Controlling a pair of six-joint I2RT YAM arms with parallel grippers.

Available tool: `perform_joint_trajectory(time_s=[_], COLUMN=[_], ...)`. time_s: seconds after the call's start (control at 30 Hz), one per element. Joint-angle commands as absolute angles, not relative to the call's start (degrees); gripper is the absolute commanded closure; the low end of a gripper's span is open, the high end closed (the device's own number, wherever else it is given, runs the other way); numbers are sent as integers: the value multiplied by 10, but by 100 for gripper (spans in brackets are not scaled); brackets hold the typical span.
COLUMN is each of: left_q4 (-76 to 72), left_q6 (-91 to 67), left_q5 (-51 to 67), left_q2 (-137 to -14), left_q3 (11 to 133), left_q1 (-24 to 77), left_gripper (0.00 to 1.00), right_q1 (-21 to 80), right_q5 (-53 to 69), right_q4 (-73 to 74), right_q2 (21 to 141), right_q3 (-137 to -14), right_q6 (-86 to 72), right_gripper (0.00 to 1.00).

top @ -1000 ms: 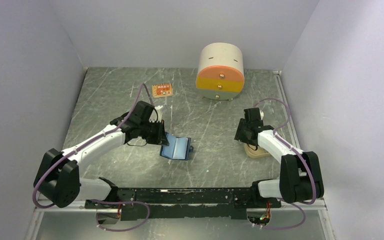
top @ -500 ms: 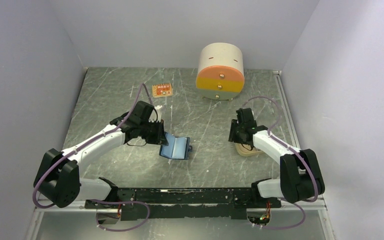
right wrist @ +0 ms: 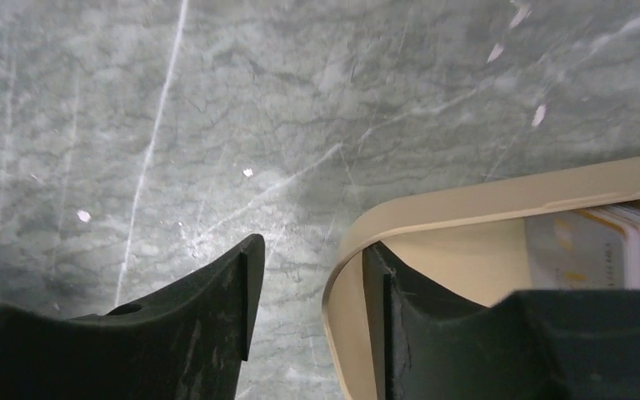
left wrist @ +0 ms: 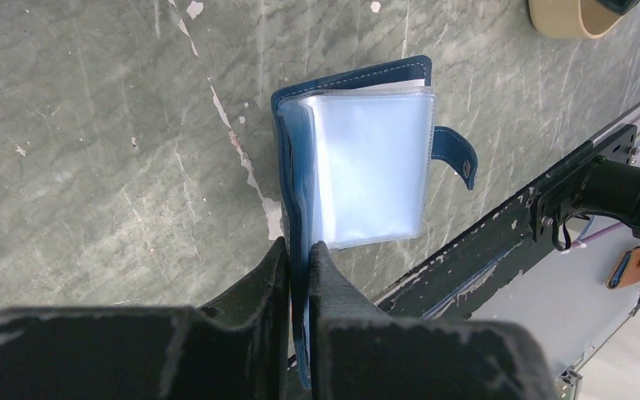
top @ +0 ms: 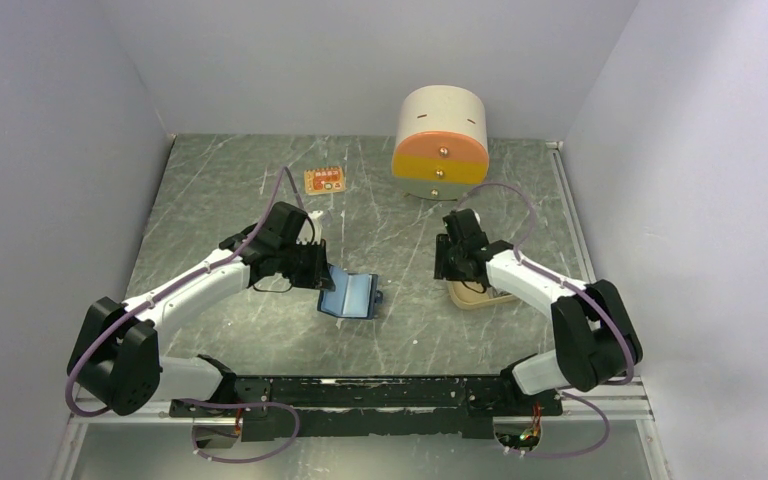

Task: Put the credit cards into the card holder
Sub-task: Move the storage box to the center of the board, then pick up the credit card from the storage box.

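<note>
Pinched the open card holder (left wrist: 375, 167) in the left gripper (left wrist: 300, 248), mid table (top: 410, 330), nearer the front edge. Straddled the tray (right wrist: 467, 200) wall with the parted right gripper (right wrist: 312, 271), credit cards (right wrist: 608, 242) inside.

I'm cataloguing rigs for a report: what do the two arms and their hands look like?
The left arm and right arm have white links joined by bulky black joints, and a thin purple cable loops along each. The left hand and right hand are matte black, each with two blunt wedge-shaped fingers worn pale at the edges. No markings show.
</note>
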State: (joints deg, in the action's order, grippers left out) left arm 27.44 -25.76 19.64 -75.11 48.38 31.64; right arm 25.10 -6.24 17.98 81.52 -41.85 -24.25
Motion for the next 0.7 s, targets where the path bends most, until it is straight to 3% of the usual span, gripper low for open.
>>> perform_joint_trajectory(time_s=[0.0, 0.27, 0.4, 0.67], left_q4=[266, 267, 265, 279], left_q6=[-261, -253, -248, -235], left_q5=[211, 230, 252, 262], left_q2=[-748, -745, -744, -731], left_q3=[484, 488, 486, 482], left_q1=[313, 314, 313, 314], left_gripper=[91, 91, 91, 91], right_q1=[254, 249, 248, 244], right_q5=[-116, -225, -347, -341], right_q4=[238, 366, 425, 421], right_q2=[804, 783, 818, 840], right_q3=[-473, -563, -597, -557], right_q6=[-229, -155, -152, -82], right_gripper=[46, 27, 25, 20])
